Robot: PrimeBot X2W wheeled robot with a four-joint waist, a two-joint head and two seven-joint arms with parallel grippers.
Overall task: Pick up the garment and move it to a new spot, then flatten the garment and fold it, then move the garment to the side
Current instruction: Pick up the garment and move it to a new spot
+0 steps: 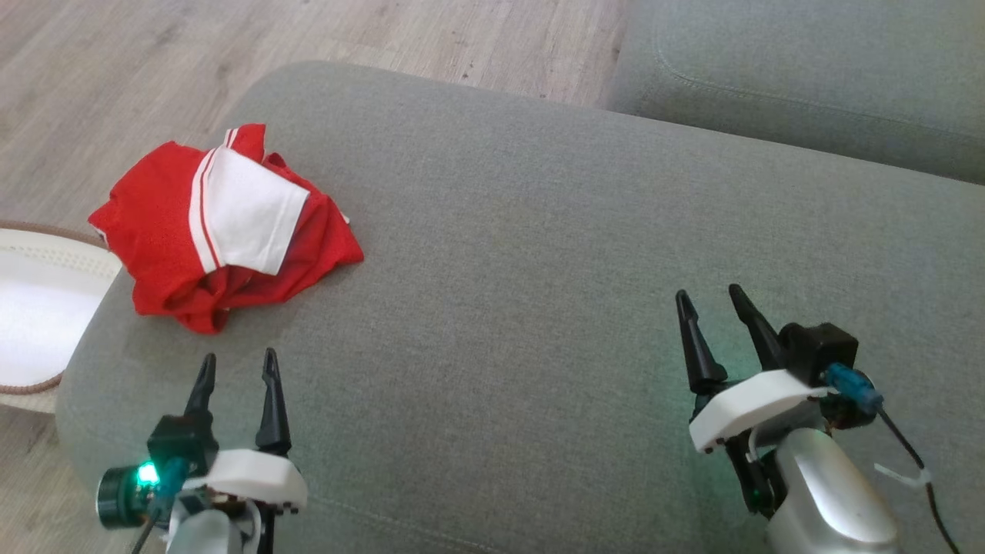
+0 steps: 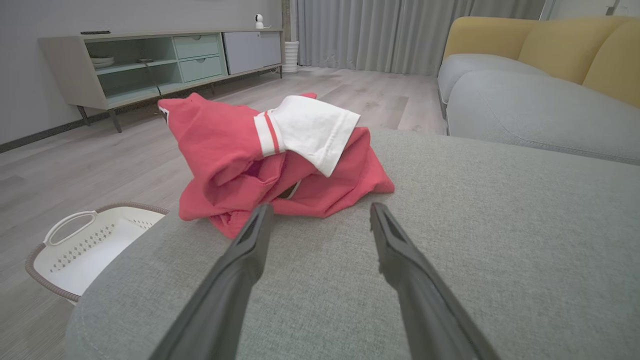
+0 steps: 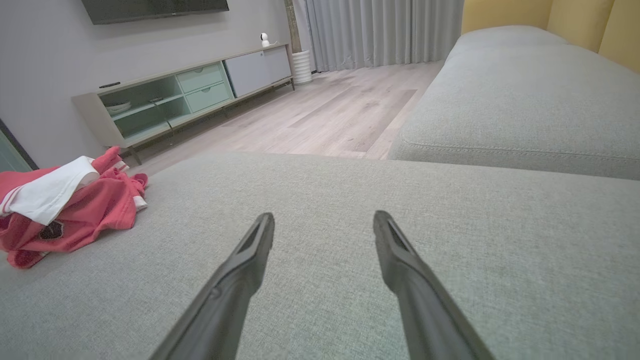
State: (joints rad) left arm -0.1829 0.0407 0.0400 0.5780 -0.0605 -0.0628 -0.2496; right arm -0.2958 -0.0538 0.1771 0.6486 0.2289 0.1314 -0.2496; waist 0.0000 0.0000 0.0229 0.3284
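A crumpled red garment (image 1: pixel 161 231) with a white, red-striped sleeve lies in a heap at the left end of a grey sofa cushion (image 1: pixel 539 269). My left gripper (image 1: pixel 238 368) hovers open just short of the heap, which fills the space ahead of its fingertips in the left wrist view as the same garment (image 2: pixel 225 145). My right gripper (image 1: pixel 712 302) is open over bare cushion far to the right; from its wrist the garment (image 3: pixel 75 210) sits at the far left. Nothing is between either pair of fingers.
A white laundry basket (image 1: pixel 31 308) with a brown rim stands on the wooden floor off the cushion's left end, seen too as the basket (image 2: pixel 85 245). A second grey cushion (image 1: pixel 808 85) adjoins at the back right. A low TV cabinet (image 2: pixel 165 60) stands across the floor.
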